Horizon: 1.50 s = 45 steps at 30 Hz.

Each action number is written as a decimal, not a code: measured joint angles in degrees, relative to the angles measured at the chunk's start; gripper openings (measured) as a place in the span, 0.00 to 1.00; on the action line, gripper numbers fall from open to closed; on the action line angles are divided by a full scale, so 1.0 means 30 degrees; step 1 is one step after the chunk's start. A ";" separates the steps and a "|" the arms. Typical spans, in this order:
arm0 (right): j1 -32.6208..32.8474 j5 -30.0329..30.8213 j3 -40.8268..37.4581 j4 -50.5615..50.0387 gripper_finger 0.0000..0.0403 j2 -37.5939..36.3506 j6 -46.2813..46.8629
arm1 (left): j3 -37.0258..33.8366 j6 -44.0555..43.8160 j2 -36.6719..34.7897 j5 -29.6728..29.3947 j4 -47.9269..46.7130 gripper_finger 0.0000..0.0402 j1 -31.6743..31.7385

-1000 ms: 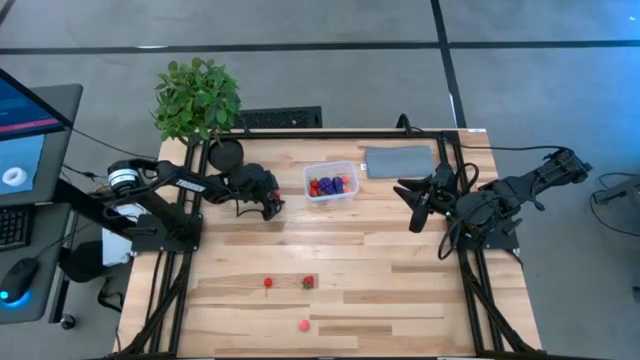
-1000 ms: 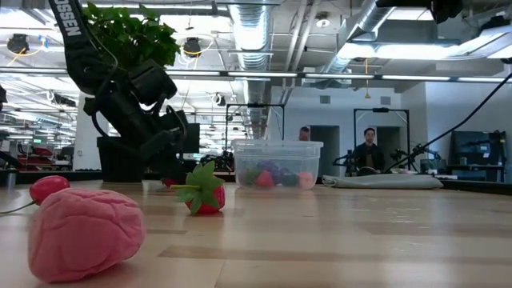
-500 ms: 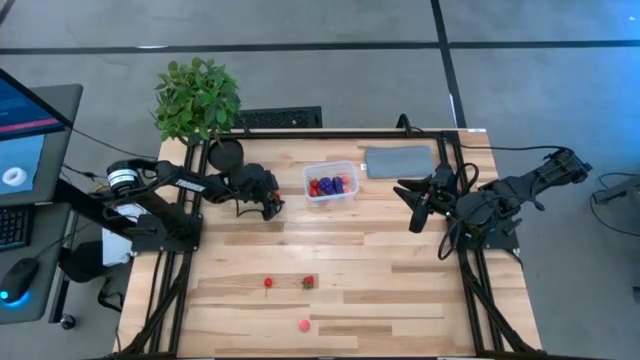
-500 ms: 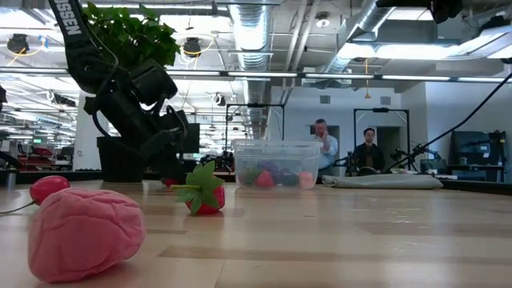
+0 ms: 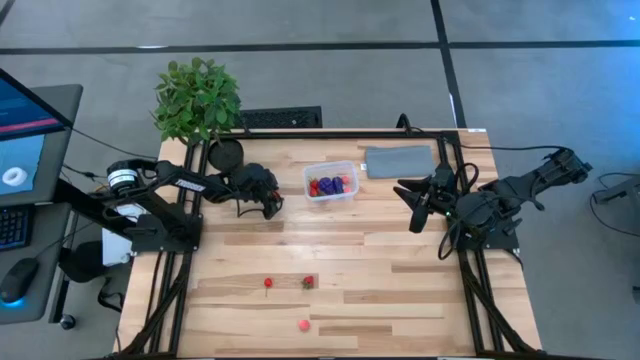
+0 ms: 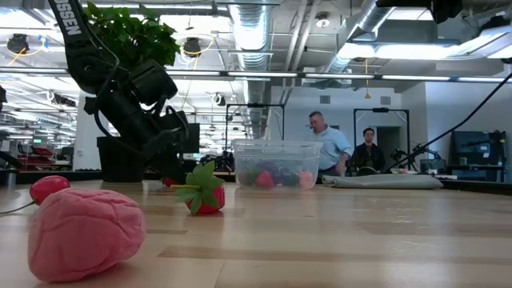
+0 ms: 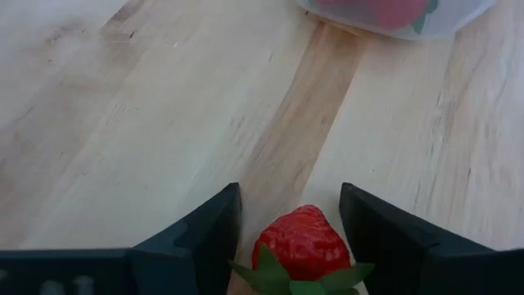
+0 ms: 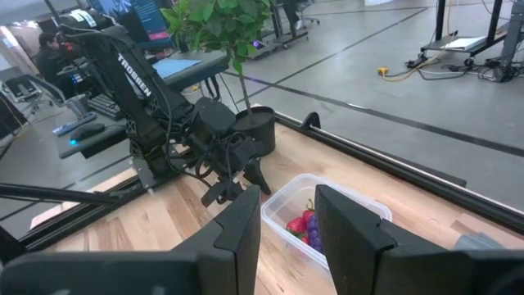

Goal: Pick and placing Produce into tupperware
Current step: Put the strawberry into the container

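Note:
The clear tupperware [image 5: 331,183] stands at the table's far middle with red and purple produce inside; the low view [image 6: 276,164] also shows it. My left gripper [image 5: 270,208] is open just left of it, low over the table. A red strawberry [image 7: 299,246] with a green top lies between its fingers [image 7: 288,192], and I cannot tell whether they touch it. Three more pieces lie near the table's near edge: a red one [image 5: 268,283], a strawberry [image 5: 308,282] and a pink one [image 5: 303,324]. My right gripper [image 5: 413,207] waits open at the right, above the table.
A potted plant [image 5: 197,97] stands at the far left corner and a flat grey pad [image 5: 398,160] lies right of the tupperware. Bare wood stretches between the box and the loose pieces. People stand in the room beyond the table [image 6: 328,148].
Both arms have kept still. A person in the room behind the table has walked into view beside the tupperware.

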 joint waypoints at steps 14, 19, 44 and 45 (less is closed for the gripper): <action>0.0000 -0.0003 0.0000 -0.0058 0.35 0.0006 -0.0028 | -0.0027 -0.0656 -0.0093 -0.0043 -0.0020 0.35 0.0015; 0.0000 0.0001 0.0000 -0.0058 0.35 0.0007 -0.0048 | -0.0089 -0.0717 -0.0787 0.0347 -0.0389 0.33 -0.0021; 0.0000 -0.0007 0.0000 -0.0045 0.35 0.1074 -0.0204 | -0.0059 -0.2401 -0.6880 0.1184 -0.0444 0.33 -0.1343; 0.0000 -0.0005 0.0000 -0.0004 0.35 0.1202 -0.0203 | -0.0058 -0.2479 -0.7043 0.1182 -0.0426 0.33 -0.1514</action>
